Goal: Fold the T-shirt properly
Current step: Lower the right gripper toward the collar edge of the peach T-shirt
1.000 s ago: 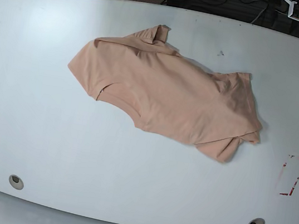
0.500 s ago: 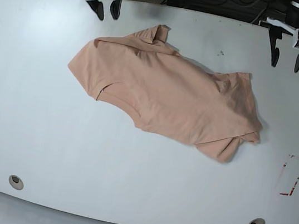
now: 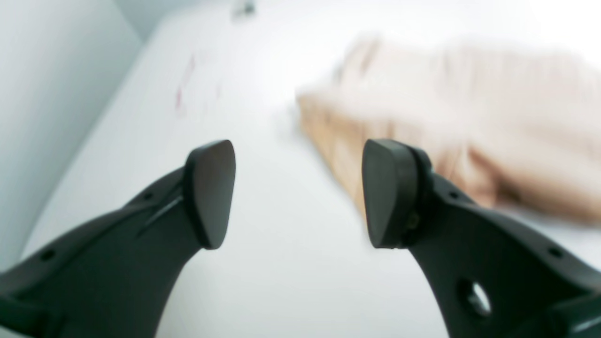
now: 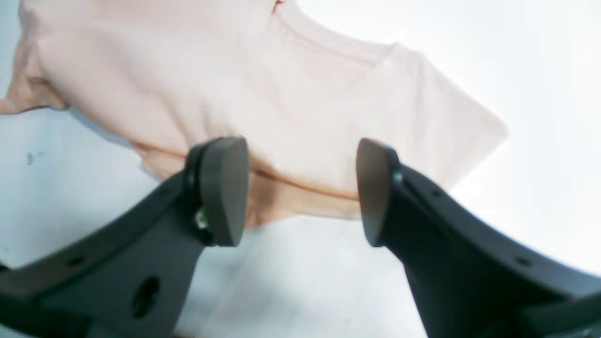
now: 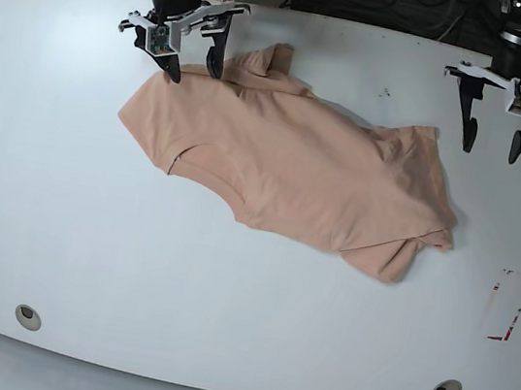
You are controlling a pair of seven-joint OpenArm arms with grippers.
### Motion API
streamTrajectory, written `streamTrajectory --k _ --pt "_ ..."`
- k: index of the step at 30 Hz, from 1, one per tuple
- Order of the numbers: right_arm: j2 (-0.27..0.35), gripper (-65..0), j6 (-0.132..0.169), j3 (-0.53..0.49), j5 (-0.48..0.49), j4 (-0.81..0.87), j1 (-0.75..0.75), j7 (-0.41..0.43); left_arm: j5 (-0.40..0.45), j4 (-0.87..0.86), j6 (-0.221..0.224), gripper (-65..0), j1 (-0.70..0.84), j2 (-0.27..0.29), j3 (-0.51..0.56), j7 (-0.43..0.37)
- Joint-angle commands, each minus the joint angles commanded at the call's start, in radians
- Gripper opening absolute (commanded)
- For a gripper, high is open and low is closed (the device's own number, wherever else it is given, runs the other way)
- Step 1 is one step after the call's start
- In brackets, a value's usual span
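Two black two-fingered grippers, right (image 5: 193, 75) and left (image 5: 491, 151), hang spread and empty; the crumpled salmon-pink cotton T-shirt (image 5: 286, 155) lies mid-table, skewed and overlapped, with flattening and orderly folding apparently all remaining.

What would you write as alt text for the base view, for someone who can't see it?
A rumpled, partly folded salmon-pink T-shirt lies on a white table. Above it in the picture, two robot arms reach in with open fingers: the left-hand pair over the shirt's edge, the right-hand pair beyond it.
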Motion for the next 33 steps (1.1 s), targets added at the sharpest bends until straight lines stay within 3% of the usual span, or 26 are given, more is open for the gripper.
streamTrajectory --k 15,27,33 --pt "-0.002 -30.0 0.001 -0.015 0.006 -0.047 0.117 -0.059 0.000 -0.003 -0.002 -21.7 -0.039 -0.004 -0.003 0.021" --pt "-0.004 -30.8 0.000 -0.033 -0.043 -0.059 0.231 -0.143 0.001 0.002 0.005 -22.5 -0.032 -0.005 -0.018 0.027" --pt "-0.006 -30.3 -0.010 0.016 -0.029 -0.075 0.282 -0.197 -0.002 -0.003 0.001 -22.3 -0.062 -0.007 -0.022 0.024"
